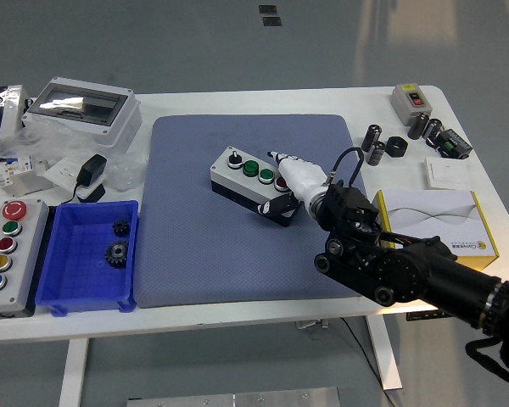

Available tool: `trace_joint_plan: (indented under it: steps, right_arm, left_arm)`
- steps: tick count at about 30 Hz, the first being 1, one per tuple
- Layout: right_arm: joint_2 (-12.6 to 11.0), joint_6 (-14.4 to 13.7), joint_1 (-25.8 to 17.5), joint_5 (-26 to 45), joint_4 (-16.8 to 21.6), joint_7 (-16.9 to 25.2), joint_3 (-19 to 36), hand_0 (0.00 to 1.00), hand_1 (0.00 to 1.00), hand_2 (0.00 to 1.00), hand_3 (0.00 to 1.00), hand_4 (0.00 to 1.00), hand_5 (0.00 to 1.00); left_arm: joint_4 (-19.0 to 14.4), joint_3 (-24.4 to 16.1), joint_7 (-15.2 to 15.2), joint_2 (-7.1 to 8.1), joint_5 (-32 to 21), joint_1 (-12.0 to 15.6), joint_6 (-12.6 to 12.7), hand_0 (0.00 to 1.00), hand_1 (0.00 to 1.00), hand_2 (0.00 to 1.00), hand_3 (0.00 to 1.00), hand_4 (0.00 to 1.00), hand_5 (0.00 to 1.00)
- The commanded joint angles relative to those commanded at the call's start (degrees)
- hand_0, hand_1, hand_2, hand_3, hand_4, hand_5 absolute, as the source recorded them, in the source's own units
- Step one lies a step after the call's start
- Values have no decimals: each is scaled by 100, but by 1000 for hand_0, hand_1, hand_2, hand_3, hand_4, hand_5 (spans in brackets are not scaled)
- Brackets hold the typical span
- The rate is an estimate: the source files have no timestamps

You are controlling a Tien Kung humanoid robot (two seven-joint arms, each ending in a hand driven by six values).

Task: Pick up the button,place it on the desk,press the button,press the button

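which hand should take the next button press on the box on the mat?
Right. The right hand is already at the button box on the blue mat, its white fingers over the red button. The left hand is not in view.

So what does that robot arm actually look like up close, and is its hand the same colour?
The right arm is black and chunky, built from rounded segments with round silver bolt caps at the joints. A thin black cable loops out above the wrist. The right hand differs: it is white with dark tips on the fingers. No left arm is in view.
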Motion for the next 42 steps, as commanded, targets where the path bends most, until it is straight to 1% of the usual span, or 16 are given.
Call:
trace_joint_plan:
  steps: [5, 6, 11, 12, 17, 18, 23, 24, 28, 29, 30, 32, 35, 36, 41, 42]
  right_arm:
    - [12, -149, 22, -12, -62, 4, -115, 532, 737, 862, 998, 954, 334]
    - [14, -173, 27, -30, -79, -2, -141, 376, 558, 710, 998, 926, 308]
    - [28, -230, 27, -63, -140, -1, -228, 376, 558, 710, 998, 926, 308]
    - [31, -234, 25, -66, -149, 3, -241, 296, 443, 572, 978, 790, 157]
    - [35, -186, 14, -74, -178, 46, -280, 296, 443, 572, 978, 790, 157]
    - [33, -159, 11, -73, -179, 65, -286, 211, 354, 457, 722, 402, 82]
    - [2, -146, -11, -17, -148, 258, -290, 211, 354, 457, 722, 402, 82]
    - [-13, -175, -17, -7, -130, 315, -281, 177, 311, 424, 565, 285, 2]
    - [-121, -318, -61, 42, 31, 578, -199, 177, 311, 424, 565, 285, 2]
    - [-177, -364, -85, 64, 122, 667, -155, 177, 311, 424, 565, 285, 2]
    - [-245, -399, -113, 97, 226, 762, -103, 152, 277, 373, 394, 169, 2]
    - [-370, -427, -163, 160, 422, 916, -16, 152, 277, 373, 394, 169, 2]
    - [-698, -380, -296, 284, 833, 1238, 153, 152, 277, 373, 394, 169, 2]
    - [-798, -352, -332, 298, 961, 1326, 192, 147, 267, 324, 312, 87, 2]
    - [-1479, -82, -468, 190, 1798, 1868, 139, 147, 267, 324, 312, 87, 2]
    - [-1603, -59, -484, 112, 1937, 1930, 86, 155, 271, 317, 316, 108, 2]
  left_arm:
    - [0, 4, 3, 6, 3, -2, -2, 656, 629, 620, 711, 812, 255]
    - [0, 7, 1, 7, 2, -5, -2, 656, 629, 620, 712, 814, 256]
    - [0, 14, 1, 8, 0, -5, 3, 656, 629, 620, 712, 814, 256]
    - [0, 14, 0, 8, -1, -3, 4, 656, 629, 620, 713, 814, 254]
    - [0, 19, -4, 7, -4, 1, 2, 656, 629, 620, 713, 814, 254]
    - [0, 21, -5, 6, -5, 3, 2, 656, 629, 620, 712, 814, 254]
    - [0, 19, -6, -2, -9, 8, 4, 656, 629, 620, 712, 814, 254]
    - [0, 18, -6, -3, -9, 7, 3, 656, 630, 620, 713, 815, 254]
    - [0, 12, -13, -13, -18, 5, 5, 656, 630, 620, 713, 815, 254]
    - [0, 11, -13, -18, -18, 6, 4, 656, 630, 620, 713, 815, 254]
    - [0, 9, -15, -23, -22, 7, 4, 656, 630, 620, 714, 816, 254]
    - [0, 12, -19, -32, -33, 8, 3, 656, 630, 620, 714, 816, 254]
    - [0, 8, -25, -50, -44, 16, 3, 656, 630, 620, 714, 816, 254]
    - [0, 7, -26, -55, -45, 18, 3, 656, 630, 620, 714, 817, 254]
    - [0, 5, -31, -81, -61, 36, -1, 656, 630, 620, 714, 817, 254]
    - [0, 2, -31, -82, -57, 37, -1, 656, 630, 620, 715, 817, 253]
